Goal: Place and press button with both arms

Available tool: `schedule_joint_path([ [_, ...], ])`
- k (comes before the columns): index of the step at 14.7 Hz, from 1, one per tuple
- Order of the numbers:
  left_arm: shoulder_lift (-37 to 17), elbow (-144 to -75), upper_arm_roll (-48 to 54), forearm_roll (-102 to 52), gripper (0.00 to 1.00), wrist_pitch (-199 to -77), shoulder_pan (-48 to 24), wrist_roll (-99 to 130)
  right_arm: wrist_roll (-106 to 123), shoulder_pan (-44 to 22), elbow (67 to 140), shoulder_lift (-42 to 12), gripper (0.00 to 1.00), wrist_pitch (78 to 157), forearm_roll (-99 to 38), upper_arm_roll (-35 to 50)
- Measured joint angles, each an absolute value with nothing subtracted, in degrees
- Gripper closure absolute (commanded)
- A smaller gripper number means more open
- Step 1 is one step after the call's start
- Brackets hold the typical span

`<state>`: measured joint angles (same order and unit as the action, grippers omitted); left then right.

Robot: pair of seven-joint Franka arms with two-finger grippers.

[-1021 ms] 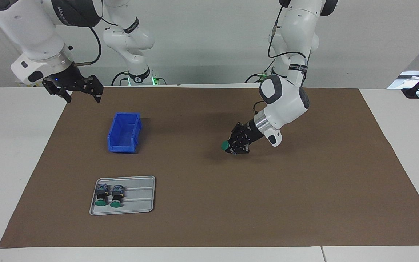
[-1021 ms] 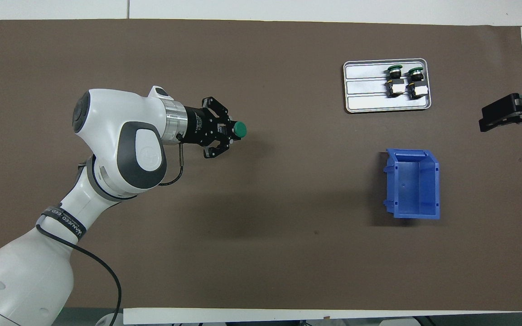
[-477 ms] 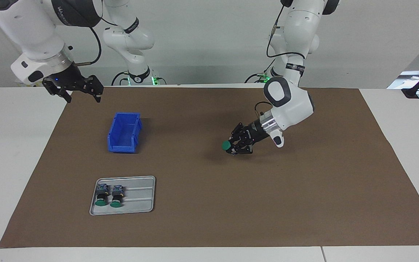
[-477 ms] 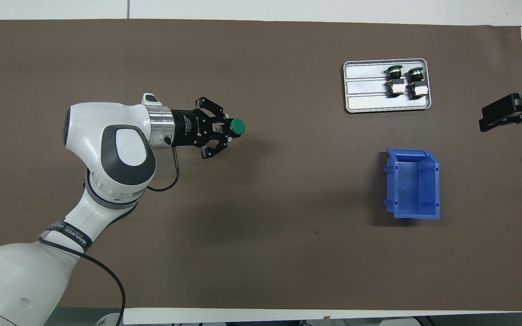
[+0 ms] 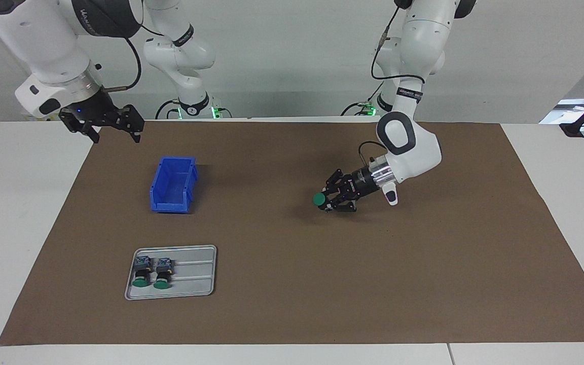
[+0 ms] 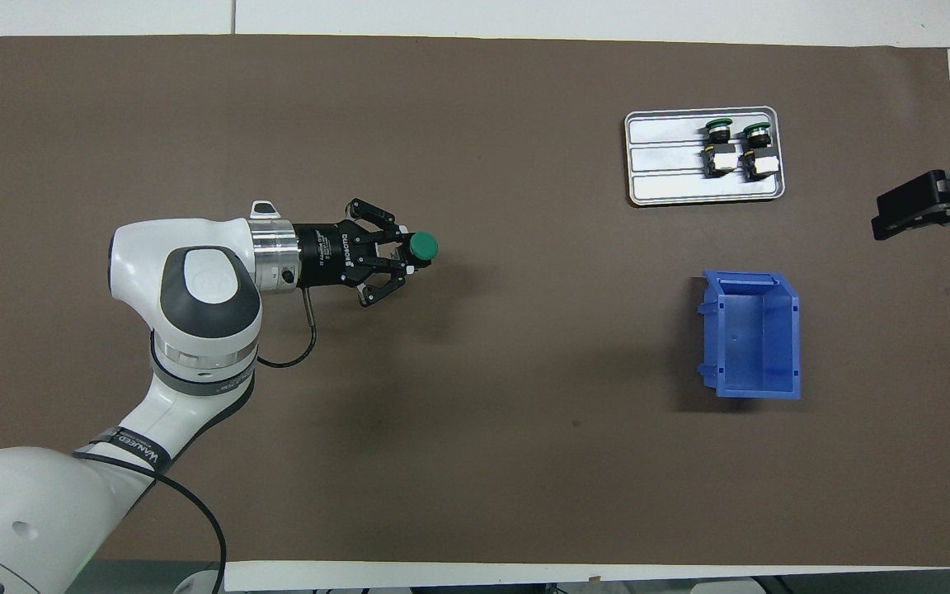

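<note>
My left gripper [image 5: 326,199] [image 6: 406,252] is shut on a button [image 5: 318,199] [image 6: 423,244] with a round green cap. It holds the button at a tilt, just above the brown mat, the cap facing mostly up, leaning toward the right arm's end of the table. Two more buttons [image 5: 142,272] [image 6: 720,147] lie side by side in the grey tray [image 5: 195,274] [image 6: 665,157]. My right gripper [image 5: 112,125] [image 6: 920,210] hangs open and empty in the air above the mat's edge at the right arm's end; that arm waits.
A blue bin [image 5: 173,183] [image 6: 751,334] stands open-topped on the mat, nearer to the robots than the tray. The brown mat [image 5: 292,284] [image 6: 475,462] covers most of the white table.
The left arm's wrist has turned a little, and the gripper still slants down over the mat. The held button has barely shifted. The right arm has not moved.
</note>
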<state>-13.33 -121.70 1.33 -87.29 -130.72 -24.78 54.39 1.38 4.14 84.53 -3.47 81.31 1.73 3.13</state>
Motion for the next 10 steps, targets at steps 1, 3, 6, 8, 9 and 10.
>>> schedule_joint_path([
  [1,-13.34,-122.83,1.31,-90.74,1.0,-129.78,-24.12,50.36,1.38,4.14,84.53,-3.47,0.01,81.31,1.73,3.13],
  [3,-13.4,-124.7,1.32,-97.18,1.0,-128.5,-23.54,43.57,1.38,4.14,84.53,-3.47,0.01,81.31,1.73,3.13],
  [6,-14.07,-125.6,1.52,-102.27,1.0,-127.3,-23.6,38.33,1.38,4.14,84.53,-3.47,0.01,81.31,1.73,3.13],
  [8,-14.83,-126.25,1.6,-105.57,1.0,-125.7,-23.68,33.24,1.38,4.14,84.53,-3.47,0.01,81.31,1.73,3.13],
  [9,-15.29,-126.69,1.67,-106.89,1.0,-124.6,-23.71,31.25,1.38,4.14,84.53,-3.47,0.01,81.31,1.73,3.13],
  [10,-15.79,-127.0,1.71,-107.66,1.0,-123.7,-23.71,30.0,1.38,4.14,84.53,-3.47,0.01,81.31,1.73,3.13],
])
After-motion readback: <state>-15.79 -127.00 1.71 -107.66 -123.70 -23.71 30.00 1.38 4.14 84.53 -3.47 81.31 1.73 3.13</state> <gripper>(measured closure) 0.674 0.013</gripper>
